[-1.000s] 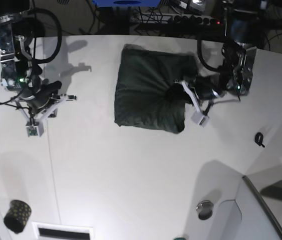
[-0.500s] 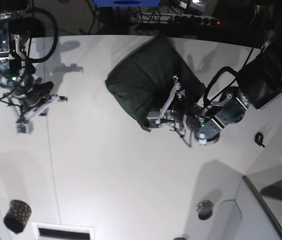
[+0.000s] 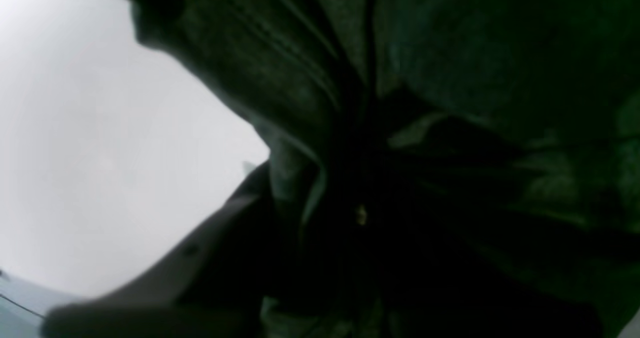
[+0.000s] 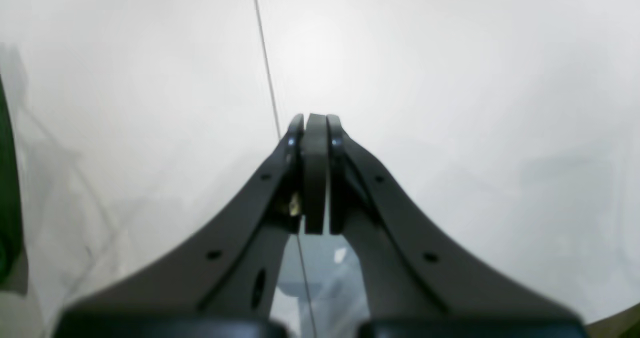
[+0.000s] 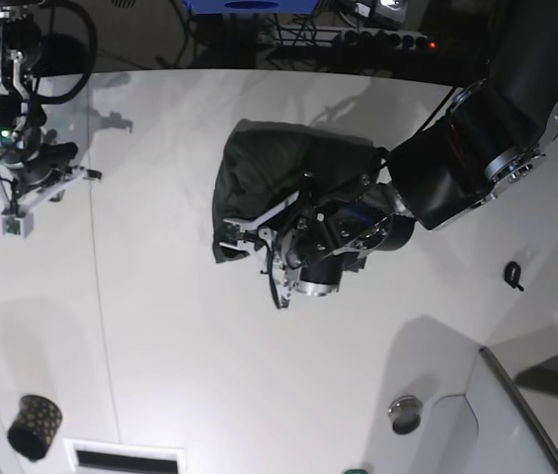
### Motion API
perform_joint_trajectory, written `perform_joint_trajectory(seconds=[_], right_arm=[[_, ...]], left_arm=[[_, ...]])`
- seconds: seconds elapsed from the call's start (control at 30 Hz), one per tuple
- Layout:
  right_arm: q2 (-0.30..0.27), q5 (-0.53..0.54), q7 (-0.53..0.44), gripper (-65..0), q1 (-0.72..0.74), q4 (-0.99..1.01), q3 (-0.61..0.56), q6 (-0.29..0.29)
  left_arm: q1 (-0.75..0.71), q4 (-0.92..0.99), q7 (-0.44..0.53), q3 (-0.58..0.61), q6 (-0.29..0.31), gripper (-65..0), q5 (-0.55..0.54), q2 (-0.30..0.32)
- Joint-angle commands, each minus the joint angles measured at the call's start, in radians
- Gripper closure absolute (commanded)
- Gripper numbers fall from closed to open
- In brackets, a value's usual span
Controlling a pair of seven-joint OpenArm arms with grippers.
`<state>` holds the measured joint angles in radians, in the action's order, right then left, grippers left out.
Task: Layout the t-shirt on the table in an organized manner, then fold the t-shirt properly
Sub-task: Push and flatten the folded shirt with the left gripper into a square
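Green cloth: the t-shirt is bunched in a dark heap at the far middle of the table, its near-left edge lifted and drawn toward the front.
Change: a second ago the heap lay flatter and squarer, with the left gripper at its right edge; now that arm has swung across and sits at the heap's near-left corner, the cloth dragged and skewed along with it.
Meaning: judged from this, the shirt is being pulled about to open it out; layout is not yet done, folding not begun.
Left jaws: nearly closed on a fold of the shirt; in the left wrist view dark fabric fills the frame right against the fingers, so cloth lies between and around them.
Right jaws: the right gripper is pressed fully together, holding nothing.
Right arm place: far left of the table, well apart from the shirt; it has drawn further back toward the far-left corner.
Risk: one pinch alone may only drag the bundle, not spread it.
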<state>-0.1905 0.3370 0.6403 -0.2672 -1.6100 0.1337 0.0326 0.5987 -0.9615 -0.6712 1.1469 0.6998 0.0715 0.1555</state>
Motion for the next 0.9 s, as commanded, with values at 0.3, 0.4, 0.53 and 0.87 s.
perform_joint_trajectory(seconds=[0.3, 0.4, 0.53, 0.87], right_arm=[[0.029, 0.003, -0.024, -0.5, 0.003, -0.017, 0.06, -0.001], [0.03, 0.003, -0.024, -0.5, 0.001, -0.019, 0.088, -0.001], [0.03, 0.003, -0.024, -0.5, -0.001, -0.017, 0.091, -0.001], [0.03, 0.003, -0.024, -0.5, -0.001, -0.017, 0.09, -0.003]], left_arm=[[-0.009, 0.065, 0.005, 0.005, -0.002, 0.0, -0.011, -0.087], [-0.024, 0.063, 0.001, 0.003, -0.002, 0.0, -0.011, -0.093], [-0.047, 0.063, 0.0, 0.002, -0.002, 0.0, -0.011, -0.112], [-0.05, 0.065, -0.002, -0.115, -0.002, 0.0, -0.083, -0.127]])
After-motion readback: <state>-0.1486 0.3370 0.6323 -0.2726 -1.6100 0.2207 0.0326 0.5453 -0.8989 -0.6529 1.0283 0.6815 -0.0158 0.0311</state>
